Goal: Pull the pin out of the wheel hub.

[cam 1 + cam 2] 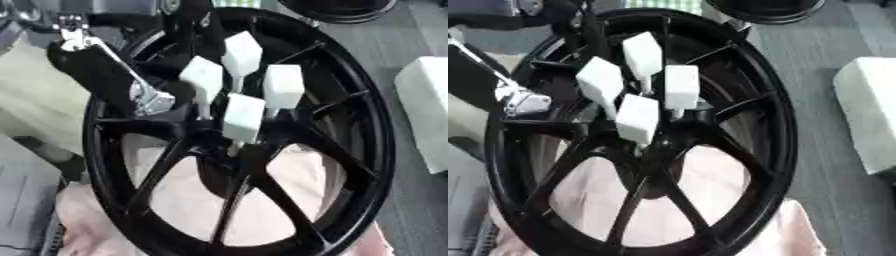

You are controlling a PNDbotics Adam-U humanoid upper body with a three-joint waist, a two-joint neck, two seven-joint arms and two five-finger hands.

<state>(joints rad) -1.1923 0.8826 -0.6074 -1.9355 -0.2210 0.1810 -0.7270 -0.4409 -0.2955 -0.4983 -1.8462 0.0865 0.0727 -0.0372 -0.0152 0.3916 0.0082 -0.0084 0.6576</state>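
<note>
One black wheel (359, 150) fills the view, lying on a pale pink cloth (184, 200) that shows between its spokes. The spokes run from the rim in to the hub (229, 150) near the middle.

Four pins (243, 118) stand in the hub, close together in a cluster. Each has a white, blocky, faceted head on a thin pale stem that goes down into the hub. The nearest pin sits just above the hub centre; one (203, 77) stands to its left, one (283, 86) to its right, and the fourth (242, 54) is farthest, at the top of the cluster. The heads lean at slightly different angles and do not clearly touch.

Farther back on the left, one robot arm, black with silver joints, comes in from the upper left over the rim. Its left hand (153, 100) shows as a silver part just left of the left-hand pin; whether its fingers are spread or closed cannot be told, and it does not visibly hold a pin.

To the right, well apart from the wheel, lies one white block (424, 110) on the grey floor. At the far top edge is part of a second dark rim (337, 12).
</note>
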